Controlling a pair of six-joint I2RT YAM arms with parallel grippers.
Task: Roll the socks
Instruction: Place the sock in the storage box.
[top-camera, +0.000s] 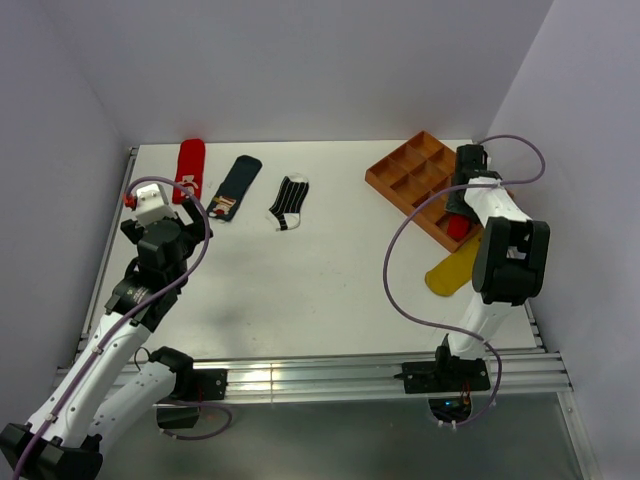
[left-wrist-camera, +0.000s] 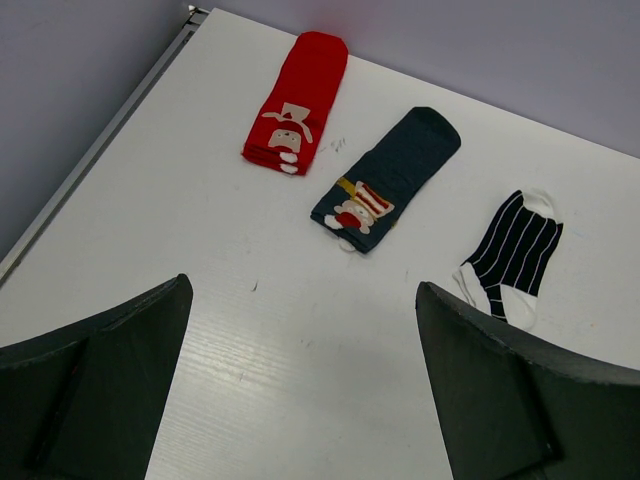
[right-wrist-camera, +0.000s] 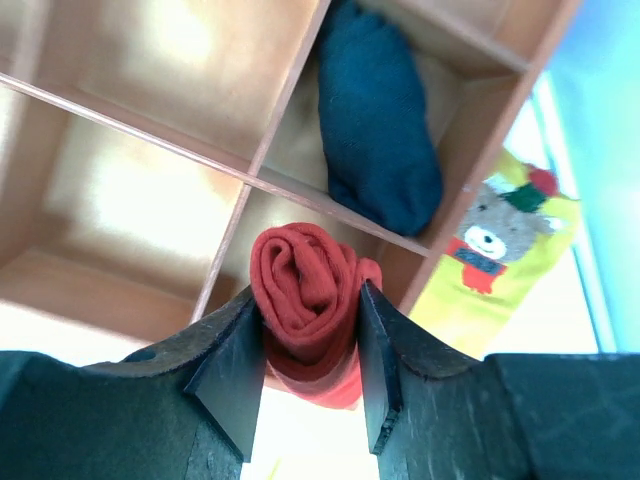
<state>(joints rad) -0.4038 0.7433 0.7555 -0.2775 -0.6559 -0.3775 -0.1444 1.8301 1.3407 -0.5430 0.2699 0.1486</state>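
Three socks lie flat at the table's far left: a red one with white marks (left-wrist-camera: 297, 100) (top-camera: 190, 165), a navy one with a patch (left-wrist-camera: 385, 180) (top-camera: 237, 187) and a black-and-white striped one (left-wrist-camera: 512, 255) (top-camera: 289, 203). My left gripper (left-wrist-camera: 300, 330) (top-camera: 155, 205) hovers short of them, open and holding nothing. At the right, my right gripper (right-wrist-camera: 310, 340) (top-camera: 465, 205) reaches down into the orange divided tray (top-camera: 405, 170). Its pads press both sides of a rolled red sock (right-wrist-camera: 305, 290) in a near compartment. A rolled navy sock (right-wrist-camera: 380, 120) fills the neighbouring compartment. A mustard yellow sock (right-wrist-camera: 490, 270) (top-camera: 452, 270) lies flat beside the tray.
The tray's thin wooden dividers (right-wrist-camera: 170, 150) run close around my right fingers. A metal rail (top-camera: 110, 250) borders the table's left edge, and walls close in at the back and on both sides. My right arm's cable (top-camera: 400, 290) loops over the table's right half.
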